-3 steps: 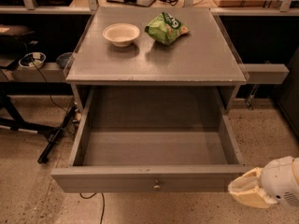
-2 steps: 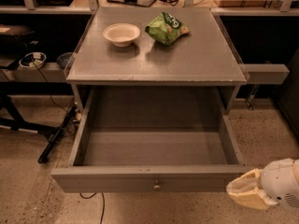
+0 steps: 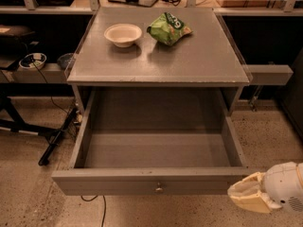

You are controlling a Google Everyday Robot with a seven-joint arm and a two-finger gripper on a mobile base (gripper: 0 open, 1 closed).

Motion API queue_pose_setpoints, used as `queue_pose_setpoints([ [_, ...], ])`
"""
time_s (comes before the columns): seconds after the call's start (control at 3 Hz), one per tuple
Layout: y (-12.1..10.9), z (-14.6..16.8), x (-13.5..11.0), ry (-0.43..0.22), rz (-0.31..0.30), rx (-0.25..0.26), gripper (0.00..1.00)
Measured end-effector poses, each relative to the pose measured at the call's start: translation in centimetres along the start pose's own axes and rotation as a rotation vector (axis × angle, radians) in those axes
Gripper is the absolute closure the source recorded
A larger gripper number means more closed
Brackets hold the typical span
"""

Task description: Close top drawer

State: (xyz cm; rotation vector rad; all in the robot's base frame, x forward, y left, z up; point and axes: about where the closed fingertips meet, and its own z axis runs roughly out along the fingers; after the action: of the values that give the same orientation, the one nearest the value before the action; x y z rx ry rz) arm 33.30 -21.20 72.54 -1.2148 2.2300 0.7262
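The drawer (image 3: 109, 182) is seen pulled far out of the cabinet (image 3: 189, 60), so nothing of the closing is judged to be done, and the whole travel inward is left. Nothing is seen inside it, and its knob (image 3: 159, 188) sits at the middle of the front. The gripper (image 3: 241, 195) is found low at the right, just beside the right end of the drawer front. Contact cannot be confirmed, and the gripper is closed. A wide, plain face is offered for pushing. Free floor is seen before the drawer. At the left a black stand leg (image 3: 57, 138) and a cable (image 3: 97, 207) lie near, but outside the drawer's path. The bowl (image 3: 123, 33) and green bag (image 3: 169, 28) on top are well apart from the work.
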Motion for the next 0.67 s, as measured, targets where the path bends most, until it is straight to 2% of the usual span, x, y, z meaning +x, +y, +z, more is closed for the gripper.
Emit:
queue_pose_setpoints([
  [0.33, 0.3, 1.3, 1.1, -0.087, 0.036, -0.024, 1.00],
  [0.67, 0.7, 3.1, 1.6, -0.154, 0.051, -0.073, 1.00],
])
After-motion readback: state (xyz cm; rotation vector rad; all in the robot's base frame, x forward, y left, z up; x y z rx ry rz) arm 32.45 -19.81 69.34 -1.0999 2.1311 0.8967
